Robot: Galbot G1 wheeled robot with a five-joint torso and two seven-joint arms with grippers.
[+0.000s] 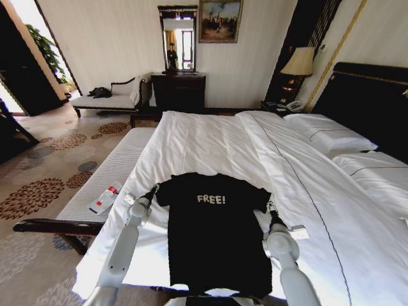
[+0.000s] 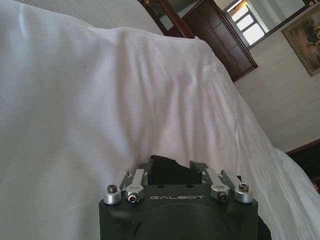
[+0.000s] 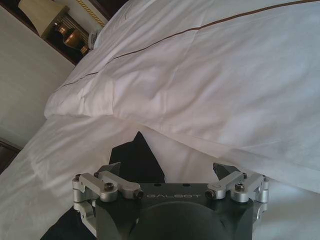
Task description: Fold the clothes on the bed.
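The clothes are one black T-shirt [image 1: 213, 245] with white "FREE!" lettering, lying flat and face up near the foot of the bed [image 1: 210, 143], collar toward the far wall. My left gripper [image 1: 153, 190] is at the shirt's left sleeve; in the left wrist view this gripper [image 2: 170, 167] is closing on a bunch of black T-shirt [image 2: 167, 172] cloth. My right gripper [image 1: 271, 205] is at the right sleeve. In the right wrist view this gripper [image 3: 166, 172] stands open, its fingers wide apart over the tip of the T-shirt [image 3: 140, 155].
A narrow white-cushioned bench [image 1: 118, 169] runs along the bed's left side with a small white-and-red item [image 1: 105, 199] on it. Pillows [image 1: 331, 137] lie at the right by the dark headboard. A chaise [image 1: 108, 99], dresser [image 1: 178, 92] and lamp [image 1: 299, 62] stand by the far wall.
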